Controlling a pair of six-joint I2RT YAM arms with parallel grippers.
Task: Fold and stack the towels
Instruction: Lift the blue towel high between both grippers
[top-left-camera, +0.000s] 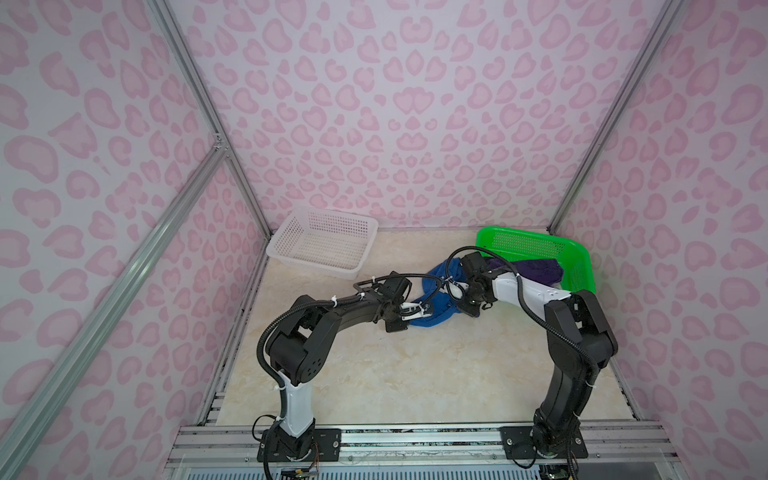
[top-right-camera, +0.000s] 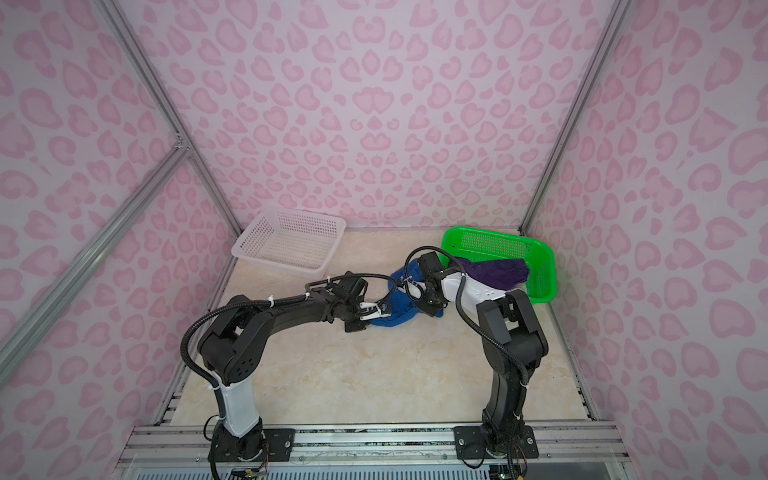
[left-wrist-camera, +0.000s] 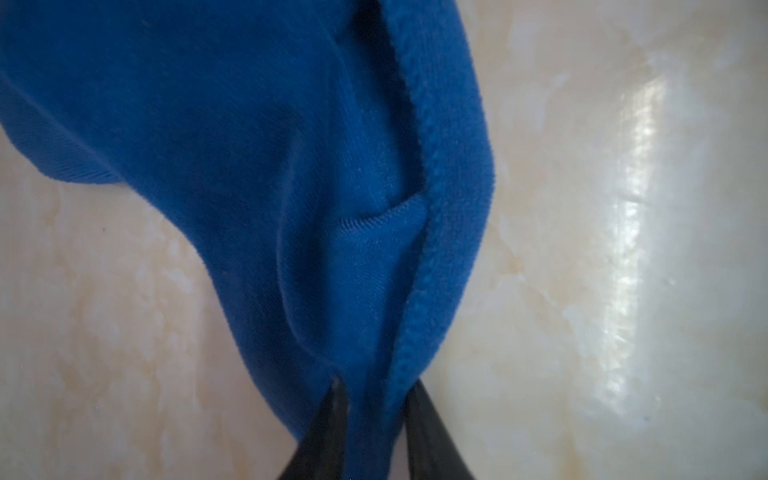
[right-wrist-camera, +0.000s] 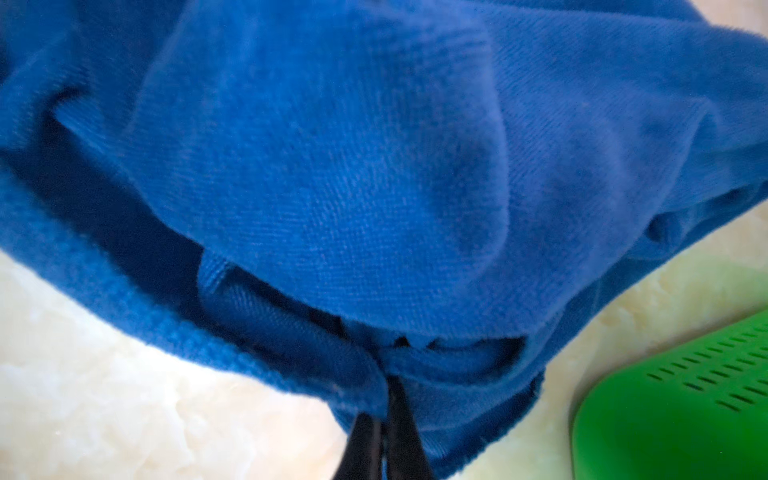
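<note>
Aluminium base rail (top-left-camera: 415, 434), cream marble-look tabletop (top-left-camera: 415, 374), pink leopard-print walls (top-left-camera: 374, 104).
Both arms bend inward, wrists low. Left gripper (left-wrist-camera: 374, 395) and right gripper (right-wrist-camera: 384, 399) each pinch the blue towel (top-left-camera: 434, 316), bunched between them on the tabletop. Beyond the left gripper sits a white basket (top-left-camera: 324, 243); just behind the right gripper a green basket (top-left-camera: 536, 243) holds the purple towel (top-left-camera: 536, 270).

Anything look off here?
Purple towel lies crumpled, draped across the green basket's rim. Blue towel sits bunched on the table beside it, not flat. Nothing looks damaged or spilled.
</note>
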